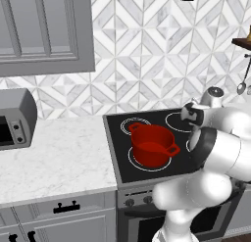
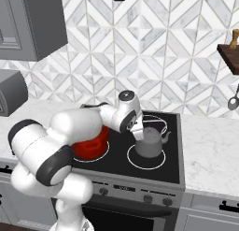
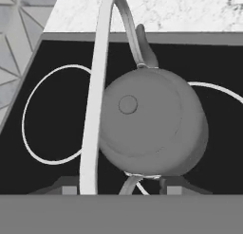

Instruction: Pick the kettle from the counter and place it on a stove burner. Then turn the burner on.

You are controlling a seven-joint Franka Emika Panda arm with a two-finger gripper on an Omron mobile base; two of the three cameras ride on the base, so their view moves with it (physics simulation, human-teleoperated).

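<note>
The small grey kettle (image 2: 151,142) stands on the black cooktop inside the front right stove burner (image 2: 146,168), a thin white circle. From above, the kettle (image 3: 152,124) has its domed body over that burner (image 3: 219,89), spout pointing to the marble counter (image 3: 156,10). My gripper (image 2: 141,134) hangs just over the kettle's left side. The gripper (image 3: 121,188) is open, its fingertips (image 3: 69,188) set wide apart, and the arched wire handle passes between them, close to the left one. In the left base view my own arm hides the kettle.
A red two-handled pot (image 1: 152,145) sits on the front left ring. Another single burner circle (image 3: 28,119) lies beside the kettle. Stove knobs (image 2: 123,190) line the front panel. A grey toaster oven (image 1: 14,121) stands on the left counter (image 1: 54,157). A wooden shelf (image 2: 229,53) juts out at the right.
</note>
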